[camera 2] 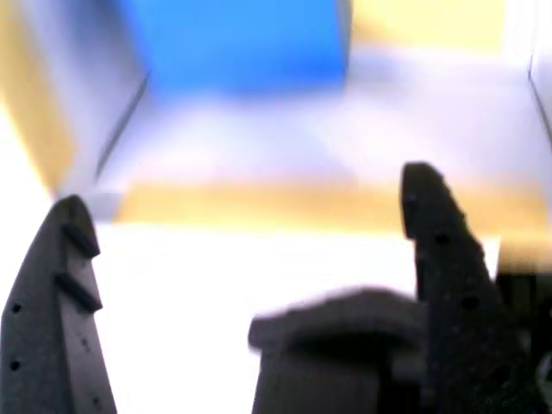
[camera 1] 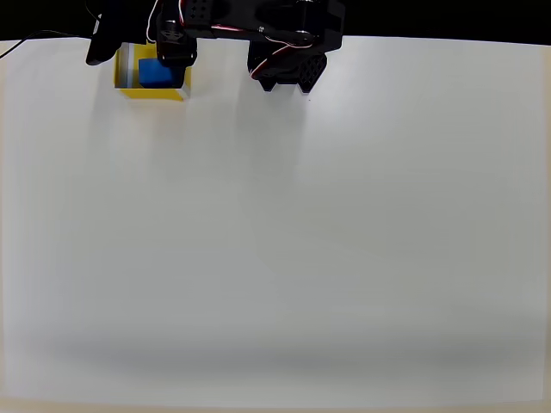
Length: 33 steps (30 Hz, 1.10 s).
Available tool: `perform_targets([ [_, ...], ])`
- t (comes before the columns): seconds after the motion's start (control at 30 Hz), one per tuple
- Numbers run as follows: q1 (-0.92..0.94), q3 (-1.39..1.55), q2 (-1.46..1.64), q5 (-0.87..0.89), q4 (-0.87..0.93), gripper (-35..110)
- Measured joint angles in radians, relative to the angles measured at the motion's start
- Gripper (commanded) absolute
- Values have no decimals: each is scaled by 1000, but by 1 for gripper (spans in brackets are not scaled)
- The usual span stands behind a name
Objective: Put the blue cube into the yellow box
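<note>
Blue cube (camera 1: 156,72) sitting inside yellow box (camera 1: 151,92), top-left of white table (camera 1: 284,241) in overhead view. Wrist view, blurry: cube lying ahead of gripper (camera 2: 246,203), past near box wall, no contact. Jaws spread wide, gripping nothing. Black arm (camera 1: 258,30) hanging over box.

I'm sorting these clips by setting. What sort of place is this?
Probably a lab or hobby test bench, not a home. A bare white table bears just a yellow box with a blue cube in it, the black arm's open gripper just before them, against a black backdrop.
</note>
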Motion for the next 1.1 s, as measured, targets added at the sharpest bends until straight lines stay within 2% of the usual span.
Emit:
perform_targets([
  [0.1,0,-52,101,-31,104,23],
  [0.33,-100,-98,282,-60,186,7],
  [0.47,-325,-103,341,0,224,1],
  [0.6,-655,-101,354,80,221,0],
  [0.67,-848,-54,359,115,161,0],
  [0.87,-1244,250,407,115,-106,0],
  [1.1,-1499,554,535,143,-244,0],
])
